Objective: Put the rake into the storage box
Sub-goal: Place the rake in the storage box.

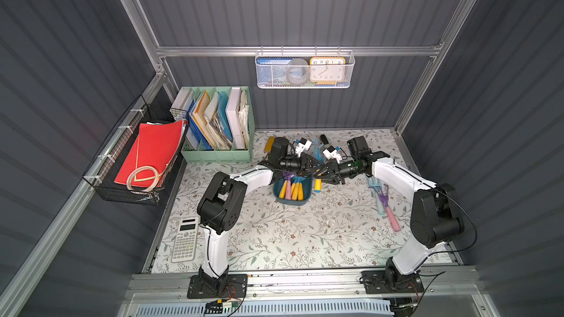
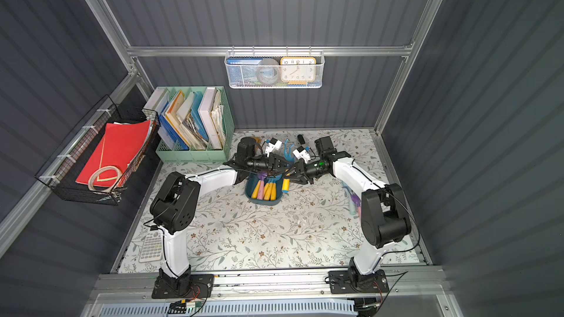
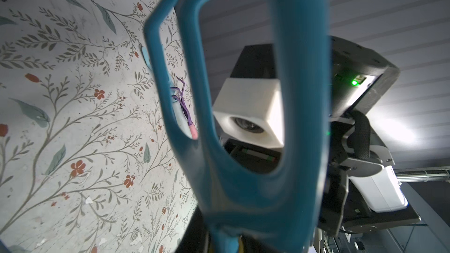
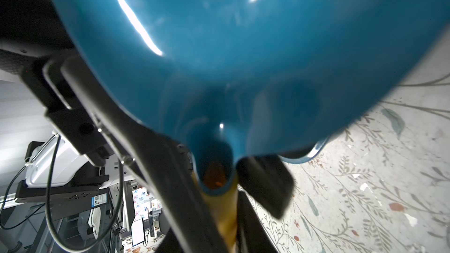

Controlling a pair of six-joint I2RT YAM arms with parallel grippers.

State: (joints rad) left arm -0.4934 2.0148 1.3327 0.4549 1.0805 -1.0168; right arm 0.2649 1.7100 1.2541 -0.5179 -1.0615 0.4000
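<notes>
Below the grippers, both pinching one blue rake (image 1: 317, 151), the storage box (image 1: 306, 198) holds several toy tools (yellow and pink handles).

Glossy smooth blue plastic rake (image 3: 243, 191) with a matt yellow handle (image 4: 225, 217); smooth teal plastic storage box (image 1: 306, 193); matt floral-printed desk cover (image 1: 305, 233); white wire-mesh metal basket (image 1: 305, 79)

Floral table (image 1: 274, 239) carries calculator (image 1: 185, 239), storage box (image 1: 292, 201) (teal), organizer (image 1: 218, 152).
</notes>
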